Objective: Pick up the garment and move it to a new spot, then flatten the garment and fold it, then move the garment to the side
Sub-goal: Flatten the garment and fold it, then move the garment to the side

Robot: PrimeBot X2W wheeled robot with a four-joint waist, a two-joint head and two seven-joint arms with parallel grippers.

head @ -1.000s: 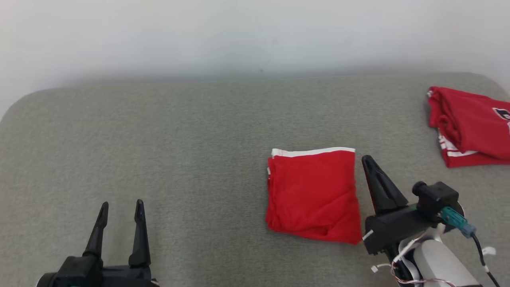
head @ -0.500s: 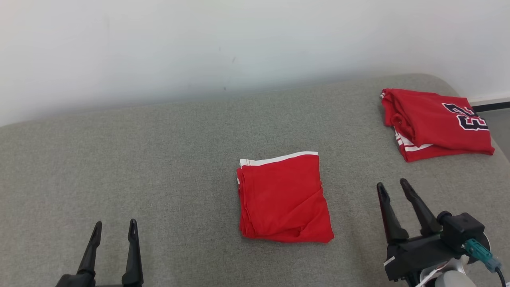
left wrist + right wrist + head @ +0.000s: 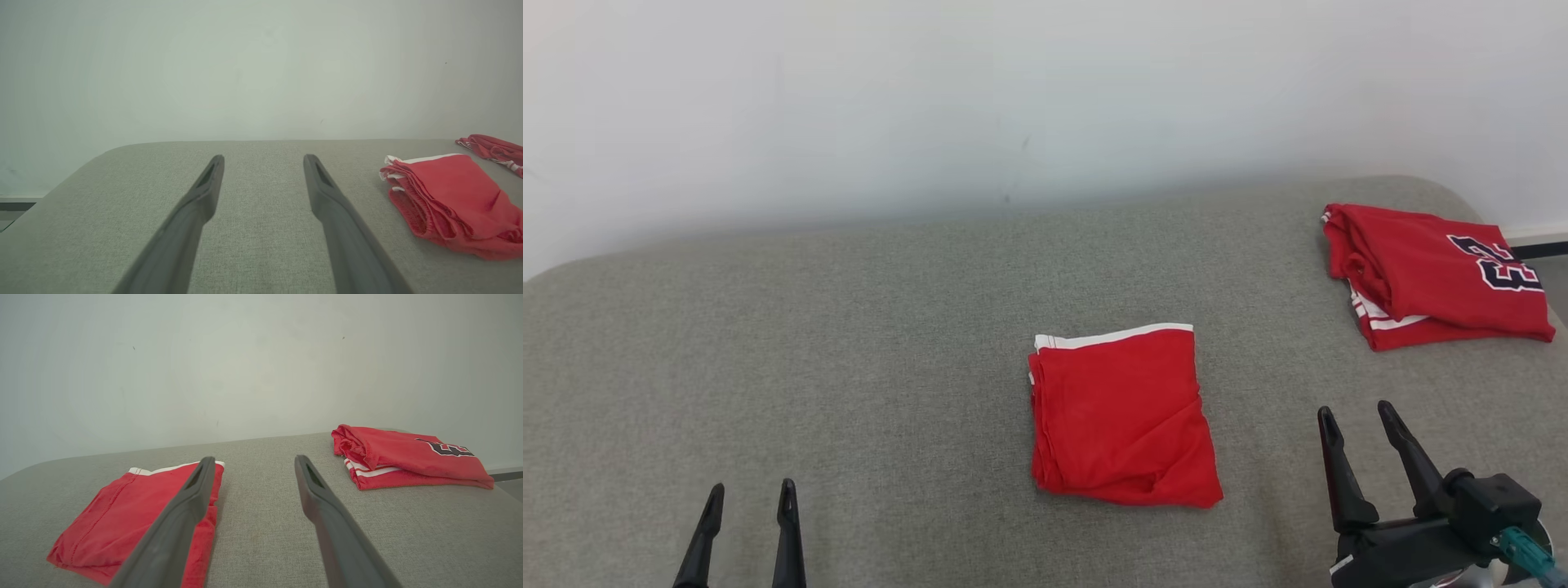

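Resting folded on the grey surface point(image 3: 849, 367): red garment point(image 3: 1123, 416), numbered jersey point(image 3: 1429, 278) well apart.

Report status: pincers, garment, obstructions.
Left pincer open, empty. Right pincer open, empty. Folded red garment flat on grey cushion, untouched. Numbered jersey far right, clear.

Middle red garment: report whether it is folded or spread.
Folded: the red garment lies as a compact rectangle, stacked layer edges showing along its left side.
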